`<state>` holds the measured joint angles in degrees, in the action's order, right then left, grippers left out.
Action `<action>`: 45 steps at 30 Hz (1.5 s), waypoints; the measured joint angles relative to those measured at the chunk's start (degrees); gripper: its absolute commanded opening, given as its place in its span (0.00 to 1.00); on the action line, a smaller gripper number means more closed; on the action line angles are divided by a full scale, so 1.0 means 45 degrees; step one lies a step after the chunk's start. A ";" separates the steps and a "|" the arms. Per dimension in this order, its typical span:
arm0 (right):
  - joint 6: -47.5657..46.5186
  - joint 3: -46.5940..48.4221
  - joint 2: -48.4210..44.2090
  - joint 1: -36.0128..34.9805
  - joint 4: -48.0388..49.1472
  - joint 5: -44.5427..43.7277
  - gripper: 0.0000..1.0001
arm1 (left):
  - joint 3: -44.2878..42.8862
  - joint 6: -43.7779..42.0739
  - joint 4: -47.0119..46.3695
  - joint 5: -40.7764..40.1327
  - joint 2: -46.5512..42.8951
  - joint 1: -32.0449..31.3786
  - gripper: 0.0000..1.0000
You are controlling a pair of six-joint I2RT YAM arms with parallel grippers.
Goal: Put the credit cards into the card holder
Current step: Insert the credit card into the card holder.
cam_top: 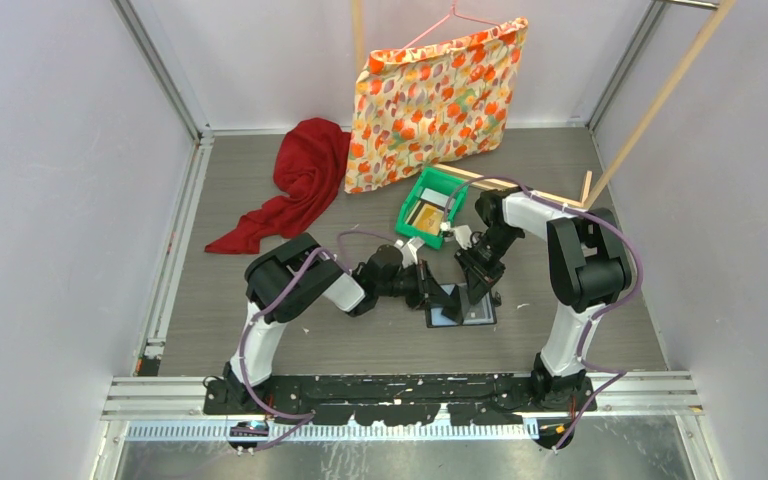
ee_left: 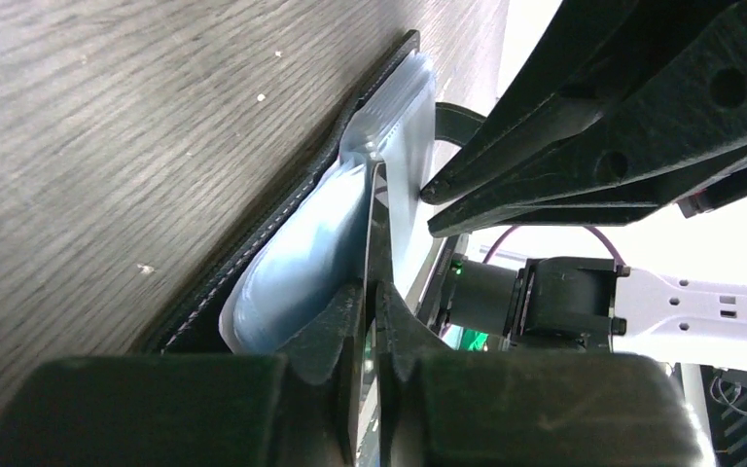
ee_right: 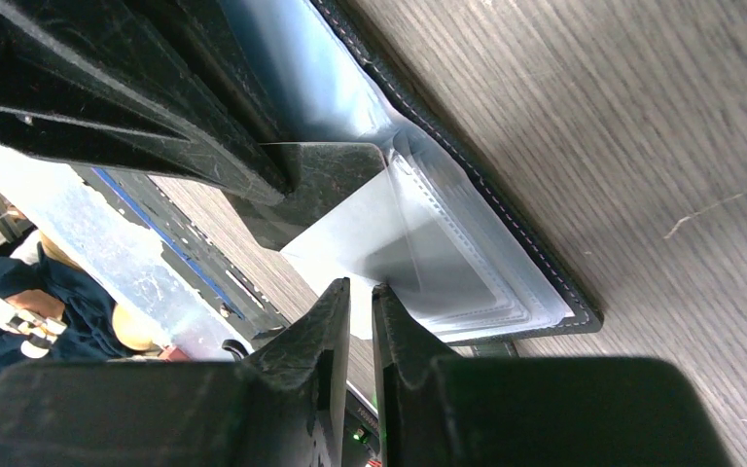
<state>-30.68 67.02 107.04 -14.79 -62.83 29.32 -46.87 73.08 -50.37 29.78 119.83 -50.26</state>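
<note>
Black-rimmed and lying open on the wood-grain table [cam_top: 260,330], the card holder [cam_top: 465,312] sits between both arms in the overhead view. The left gripper [cam_top: 432,292] is at its left side and the right gripper [cam_top: 477,290] just right of its middle. A green tray [cam_top: 407,207] with a yellow card [cam_top: 426,216] inside stands beyond the holder, well apart from it.

From the left wrist, the left jaws are pressed onto a thin dark card [ee_left: 379,229] seen edge-on, standing upright over the holder's pale blue, glossy pages. The right gripper's tips touch the page stack just beyond the card.

From the right wrist, the right jaws stand almost together, with the edge of a pale, translucent pocket page [ee_right: 360,243] between them, raised off the holder's stack. The dark card's corner lies uncovered over that raised page, at the left gripper's tips. White stitching runs along the holder's black rim.
</note>
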 measured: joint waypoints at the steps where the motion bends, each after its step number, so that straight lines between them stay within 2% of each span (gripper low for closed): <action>1: -0.0005 0.0000 0.0000 0.0000 0.0000 0.0000 0.20 | 0.0000 0.0005 -0.0010 0.0010 0.0015 0.0005 0.03; 9: -0.0112 -0.0005 -0.0146 0.0126 0.0005 0.0277 0.29 | 0.0442 0.0112 -0.1049 -0.0340 0.0015 -0.0058 0.00; 26: -0.0102 -0.0015 -0.1020 0.1054 0.0355 0.1277 0.29 | 0.1836 0.1273 -0.4362 -0.3274 0.0476 -0.1035 0.00; 45: 0.0447 -0.0112 -0.1015 0.1122 0.0918 0.0821 0.29 | 0.2239 0.1919 -0.6067 -0.6348 0.1103 -0.2181 0.00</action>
<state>-28.67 66.52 102.48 -9.74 -58.70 33.01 -36.80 81.71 -77.67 1.21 124.79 -60.07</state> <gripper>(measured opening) 0.293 0.011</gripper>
